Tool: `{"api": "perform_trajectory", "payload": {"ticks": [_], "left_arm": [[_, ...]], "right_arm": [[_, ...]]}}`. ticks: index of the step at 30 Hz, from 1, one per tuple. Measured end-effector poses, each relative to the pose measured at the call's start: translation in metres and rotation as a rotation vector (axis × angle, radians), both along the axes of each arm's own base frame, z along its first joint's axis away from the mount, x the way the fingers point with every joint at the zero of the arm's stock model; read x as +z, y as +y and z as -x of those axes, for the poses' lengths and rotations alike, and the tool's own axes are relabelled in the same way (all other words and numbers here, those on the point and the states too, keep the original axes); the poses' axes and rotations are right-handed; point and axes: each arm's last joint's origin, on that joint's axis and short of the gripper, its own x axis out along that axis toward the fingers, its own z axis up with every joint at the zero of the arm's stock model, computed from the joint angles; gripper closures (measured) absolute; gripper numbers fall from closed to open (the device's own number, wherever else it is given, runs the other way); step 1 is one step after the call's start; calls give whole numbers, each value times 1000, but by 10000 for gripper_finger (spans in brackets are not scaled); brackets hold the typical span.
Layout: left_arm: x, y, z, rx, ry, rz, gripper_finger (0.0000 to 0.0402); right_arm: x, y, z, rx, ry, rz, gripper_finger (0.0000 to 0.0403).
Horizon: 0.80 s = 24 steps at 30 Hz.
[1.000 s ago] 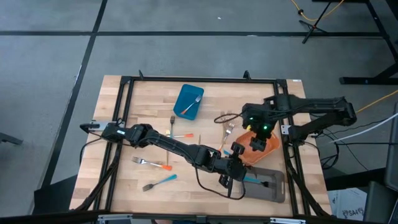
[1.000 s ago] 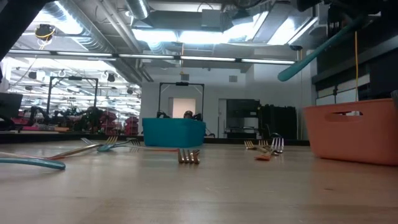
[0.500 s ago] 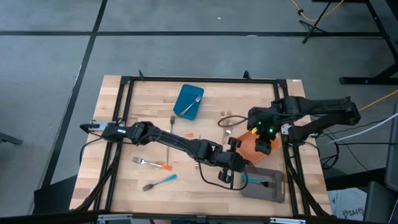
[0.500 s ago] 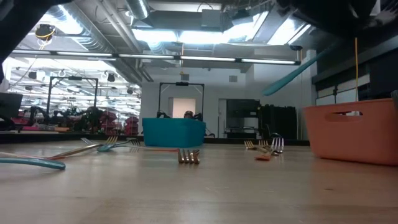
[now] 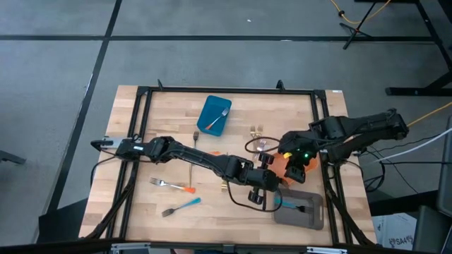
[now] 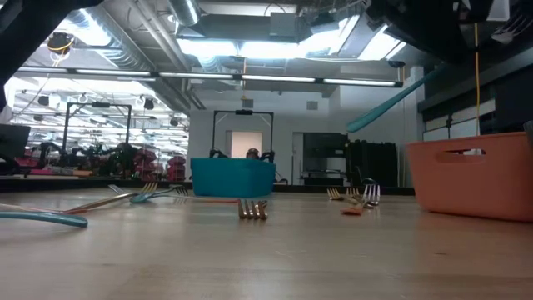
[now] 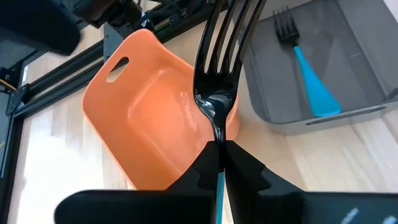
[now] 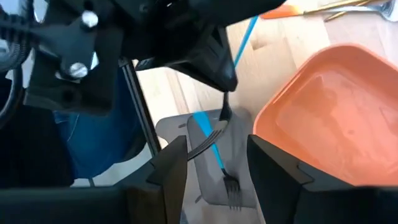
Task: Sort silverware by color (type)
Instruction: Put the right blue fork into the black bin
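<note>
The left claw [image 7: 219,163] is pinching shut on a slim blue-handled fork with dark tines [image 7: 217,56], tines pointing ahead over the shallow grey plastic tray [image 7: 367,74] (1 blue fork [image 7: 305,68] already inside); right claw [image 8: 214,155] is hovering half-open, empty, nearby.

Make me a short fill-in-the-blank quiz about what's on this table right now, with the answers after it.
1. The left gripper is shut on a blue-handled ____.
2. The fork already lying in the grey container has a ____ handle.
3. The orange container holds ____ forks.
4. The blue container holds ____ fork.

Missing words: fork; blue; no; one
</note>
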Motion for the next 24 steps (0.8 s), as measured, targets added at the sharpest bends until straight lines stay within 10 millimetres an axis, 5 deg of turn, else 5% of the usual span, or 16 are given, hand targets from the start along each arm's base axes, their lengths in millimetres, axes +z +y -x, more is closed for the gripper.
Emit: {"api": "perform_trajectory", "payload": {"ticks": [8,24], "left_arm": [[0,5,-1,38,-2,32,394],[-2,-3,1,-22,34,155,394]], "right_arm": [[-6,13,0,-10,41,67,246],[-1,7,12,-59,60,98,246]]}}
